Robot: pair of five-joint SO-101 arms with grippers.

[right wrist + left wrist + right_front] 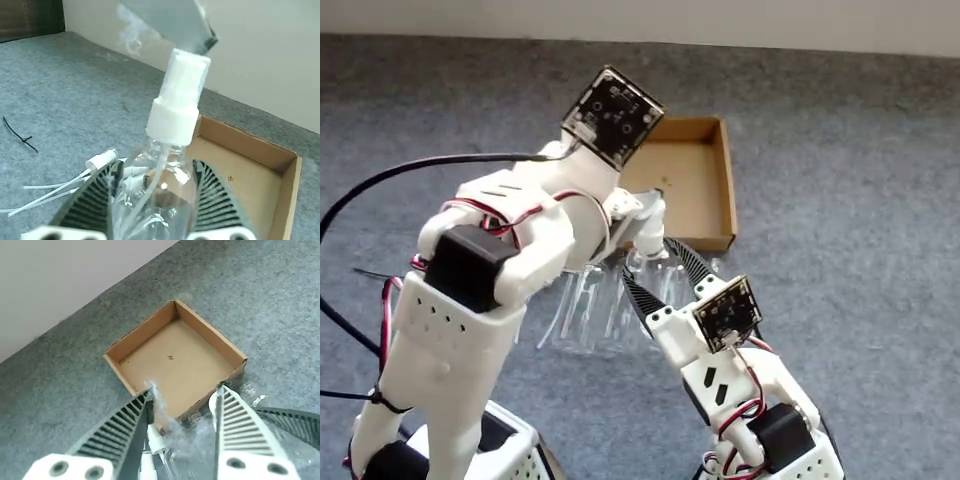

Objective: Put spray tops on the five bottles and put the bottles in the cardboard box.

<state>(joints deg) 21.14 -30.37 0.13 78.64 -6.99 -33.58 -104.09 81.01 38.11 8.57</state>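
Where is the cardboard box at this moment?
In the high view the cardboard box lies slightly right of centre, just beyond the bottle in the right gripper.

A grey felt-like mat (pixel 840 150) covers the table and extends beneath and to all sides of the left gripper (pixel 183 390) and the right gripper (pixel 157 167). A pale wall (pixel 720 20) borders the mat at its far edge, well beyond both grippers. A thin black cable tie (pixel 17 135) lies flat on the mat, well apart from the right gripper and off to its left. A dark panel (pixel 30 17) stands at the mat's far edge, beyond the cable tie.
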